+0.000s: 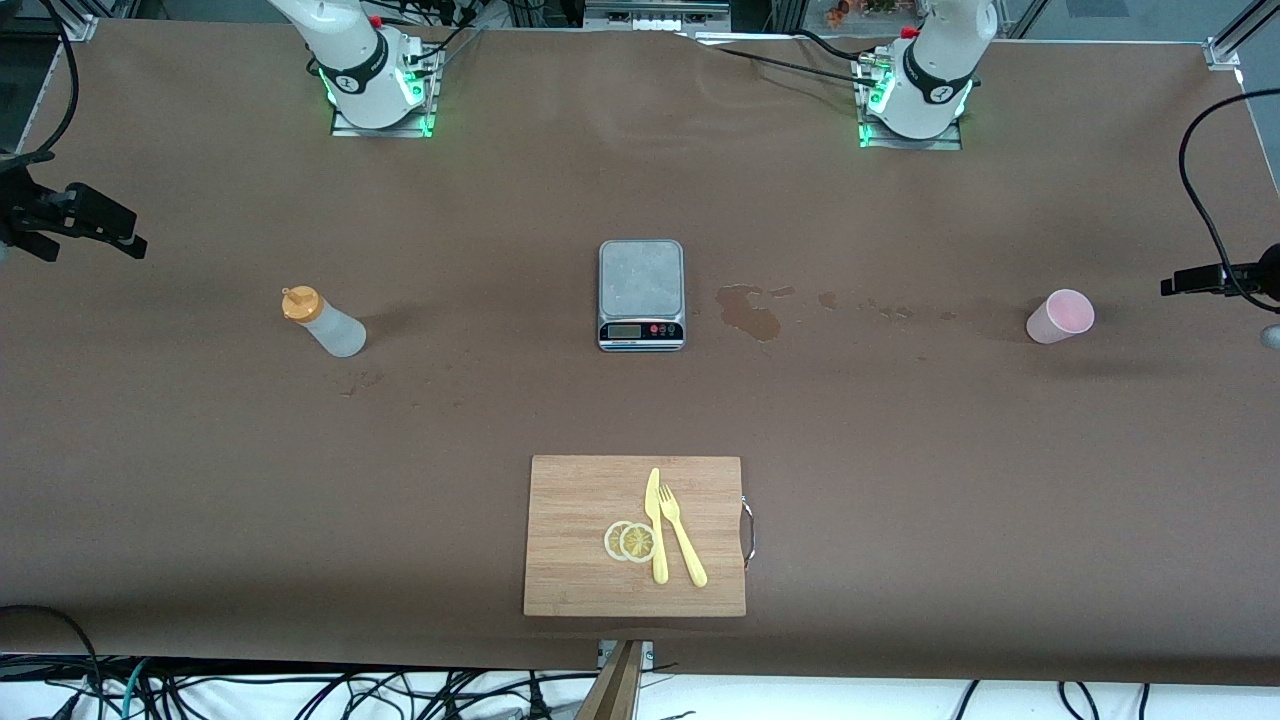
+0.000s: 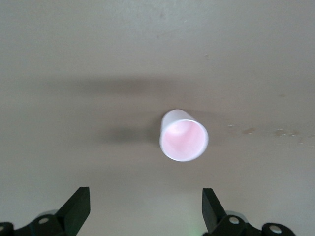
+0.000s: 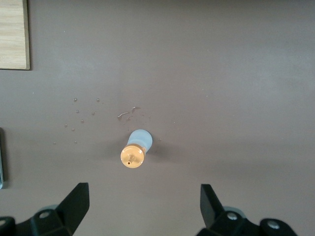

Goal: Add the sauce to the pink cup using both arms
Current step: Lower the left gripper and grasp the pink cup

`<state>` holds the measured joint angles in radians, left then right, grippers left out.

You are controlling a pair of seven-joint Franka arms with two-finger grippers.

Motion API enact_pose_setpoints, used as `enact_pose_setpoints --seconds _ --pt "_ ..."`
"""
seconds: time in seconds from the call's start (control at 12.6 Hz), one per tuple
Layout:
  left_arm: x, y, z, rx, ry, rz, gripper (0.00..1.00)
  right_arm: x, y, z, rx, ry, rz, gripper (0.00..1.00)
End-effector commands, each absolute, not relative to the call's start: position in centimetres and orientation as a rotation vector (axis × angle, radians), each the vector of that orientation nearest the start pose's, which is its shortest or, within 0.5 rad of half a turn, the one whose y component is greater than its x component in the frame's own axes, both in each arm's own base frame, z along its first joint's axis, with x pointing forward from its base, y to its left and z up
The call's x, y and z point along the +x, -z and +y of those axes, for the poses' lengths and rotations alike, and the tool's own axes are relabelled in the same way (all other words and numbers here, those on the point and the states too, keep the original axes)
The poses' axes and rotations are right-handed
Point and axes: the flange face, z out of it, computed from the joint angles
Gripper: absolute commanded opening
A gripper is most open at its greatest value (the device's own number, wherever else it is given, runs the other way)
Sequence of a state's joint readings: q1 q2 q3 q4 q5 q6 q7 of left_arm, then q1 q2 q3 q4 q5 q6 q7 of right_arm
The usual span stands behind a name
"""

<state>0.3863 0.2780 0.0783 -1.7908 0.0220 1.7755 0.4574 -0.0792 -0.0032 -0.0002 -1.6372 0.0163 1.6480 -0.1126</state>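
1. Left gripper [image 2: 142,209]: fingers spread wide, nothing between them. Hangs high over the pink cup [image 2: 183,135]; seen in front view at the right edge.

2. Right gripper [image 3: 142,209]: fingers likewise wide apart, empty. Hangs high over the sauce [image 3: 135,150], looking down on its orange cap; also in front view, at the left edge.

3. Pink cup [image 1: 1060,316]: upright, mouth up, looks empty. Stands at the left arm's end of the table, alone, well apart from everything else.

4. Sauce [image 1: 322,321]: upright, cap on. Stands at the right arm's end of the table, well apart from the cup, w/ the scale between them.

5. Grey scale [image 1: 641,294]: mid-table, nothing on it. Brown stain [image 1: 750,310] just beside it, toward the cup.

6. Cutting board [image 1: 636,535]: nearer the front camera than the scale. Carries two lemon slices [image 1: 630,541], a yellow knife [image 1: 656,525] & fork [image 1: 682,535].

7. Step in hand (judged): the very start, pre-grasp. Neither item touched; no sauce in cup.

8. Next move calls for (judged): each gripper to drop straight down, fingers either side of its item; right to close on the bottle body below the cap, left on the cup wall. Then both must be brought together, since they stand well apart. Bottle prob. soft, so a light squeeze only.
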Motion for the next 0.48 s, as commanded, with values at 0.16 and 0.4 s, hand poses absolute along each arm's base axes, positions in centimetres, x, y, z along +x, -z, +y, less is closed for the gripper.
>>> enact_pose_setpoints --seconds 0.16,0.4 --pt "50.7 -29.1 25.6 -3.343 -0.364 0.018 1.00 55.6 -60.3 -4.6 -3.110 0.020 -0.059 1.00" --pt "50.0 -25.5 25.9 -3.358 -0.388 -0.011 0.99 55.7 -60.2 -4.7 -3.110 0.022 -0.054 1.00"
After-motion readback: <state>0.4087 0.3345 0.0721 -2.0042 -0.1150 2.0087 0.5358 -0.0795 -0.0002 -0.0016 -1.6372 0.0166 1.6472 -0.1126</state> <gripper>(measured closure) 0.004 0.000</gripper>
